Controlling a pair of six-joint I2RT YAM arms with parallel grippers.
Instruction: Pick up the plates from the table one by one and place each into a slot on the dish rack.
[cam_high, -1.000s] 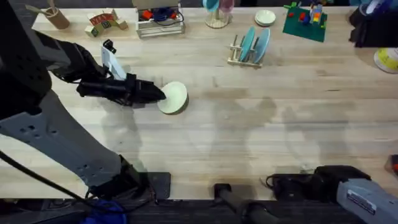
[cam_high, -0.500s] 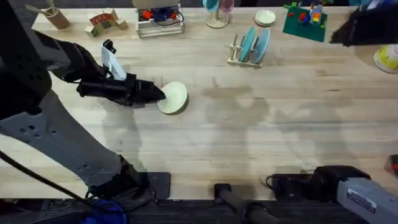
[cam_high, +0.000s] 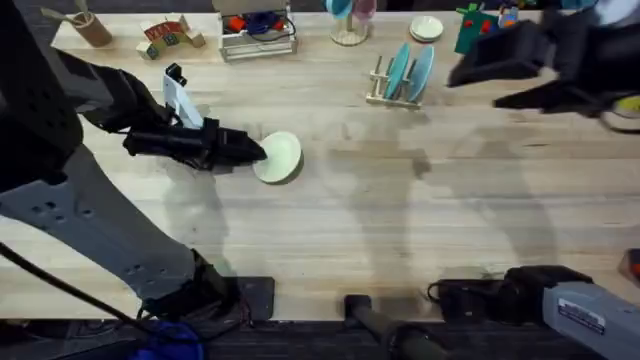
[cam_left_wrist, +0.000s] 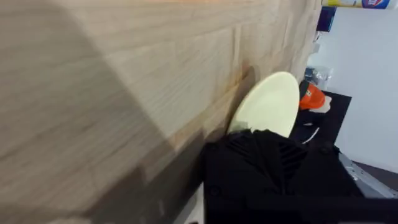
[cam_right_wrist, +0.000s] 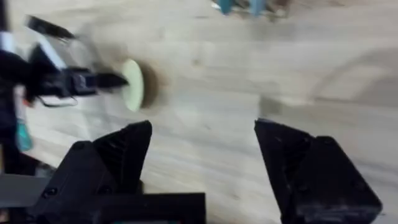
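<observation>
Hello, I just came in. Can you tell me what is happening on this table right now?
The left gripper is shut on the cream plate, gripping its edge low over the table. Two bluish plates already stand in the dish rack at the far side. The right gripper is open and holds nothing; it hangs high, looking down at the table.

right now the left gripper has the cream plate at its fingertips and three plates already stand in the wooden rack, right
Not quite: the dish rack holds two plates, one teal and one light blue, as the overhead view shows. The rest stands: the left gripper is at the edge of the cream plate.
</observation>
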